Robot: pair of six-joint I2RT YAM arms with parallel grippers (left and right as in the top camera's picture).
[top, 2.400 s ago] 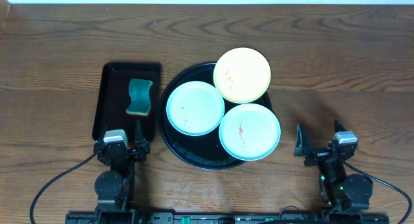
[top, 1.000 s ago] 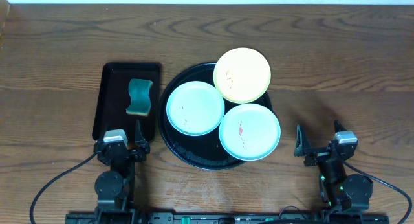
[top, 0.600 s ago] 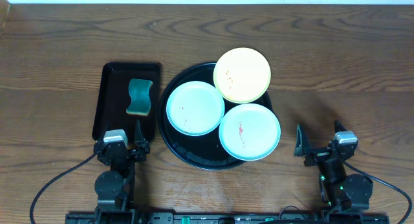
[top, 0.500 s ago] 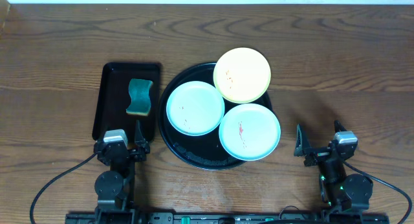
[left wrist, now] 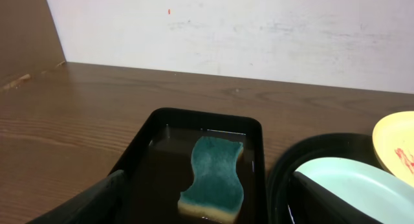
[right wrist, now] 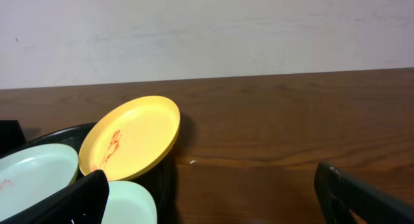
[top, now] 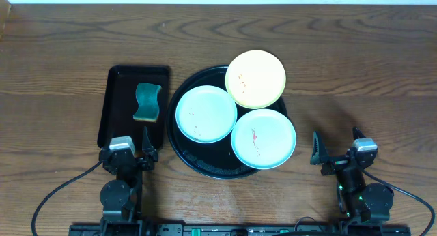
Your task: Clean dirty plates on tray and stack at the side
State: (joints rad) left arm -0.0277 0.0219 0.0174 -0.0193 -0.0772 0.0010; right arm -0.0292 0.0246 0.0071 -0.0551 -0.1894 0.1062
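The round black tray (top: 199,164) sits mid-table and holds three plates. A pale yellow plate (top: 255,78) with red smears leans on its far rim. A mint-blue plate (top: 205,113) lies at the left and another mint-blue plate (top: 263,138) with a red smear at the right. My left gripper (top: 128,151) is open and empty at the near left, over the near end of the rectangular tray. My right gripper (top: 336,153) is open and empty at the near right, over bare wood. The yellow plate (right wrist: 132,136) and a mint plate (left wrist: 352,188) show in the wrist views.
A rectangular black tray (top: 115,106) left of the round tray holds a teal sponge (top: 146,102), also in the left wrist view (left wrist: 213,175). A white wall runs along the table's far edge. Bare wood lies to the right of the round tray.
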